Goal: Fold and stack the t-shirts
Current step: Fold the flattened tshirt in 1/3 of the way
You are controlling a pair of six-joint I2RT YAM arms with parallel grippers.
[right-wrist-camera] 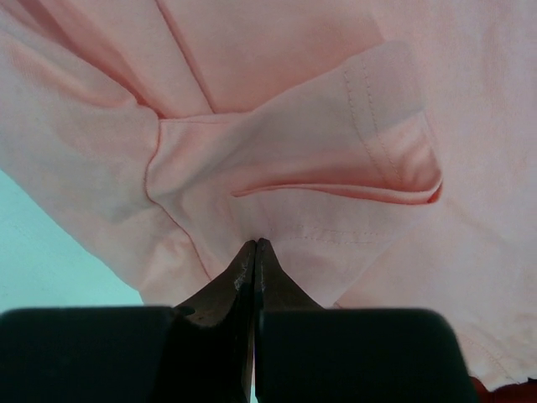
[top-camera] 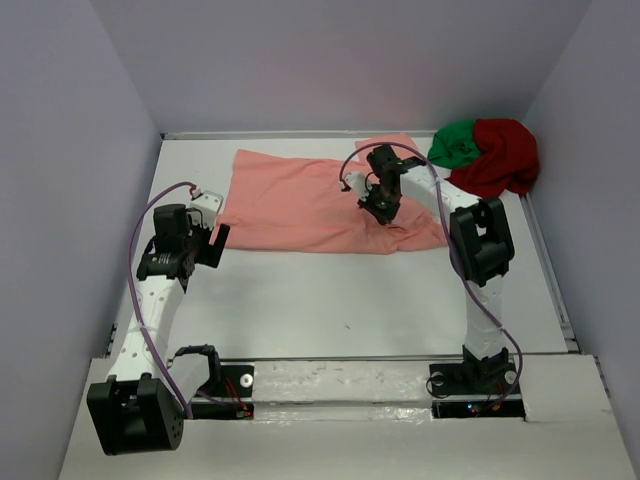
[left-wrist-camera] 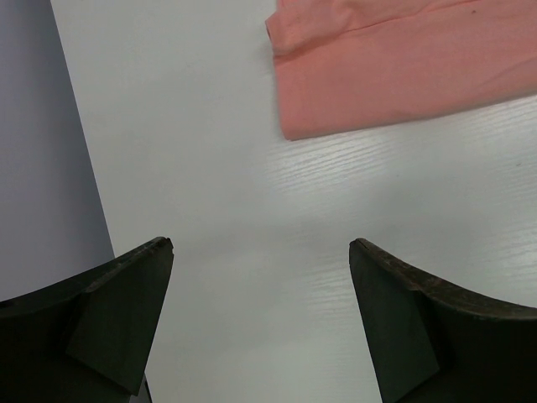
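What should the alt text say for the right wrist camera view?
The right gripper, jaws shut, pinches a fold of the salmon-pink t-shirt, whose bunched cloth fills nearly the whole view. A sliver of pale table shows at left.

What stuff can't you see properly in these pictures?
1. Top view: the green shirt and dark red shirt are bunched together, so their shapes are hidden.
2. Top view: the right gripper and its arm cover part of the pink shirt.
3. Left wrist view: only a corner of the pink shirt shows; the edge cuts off the rest.
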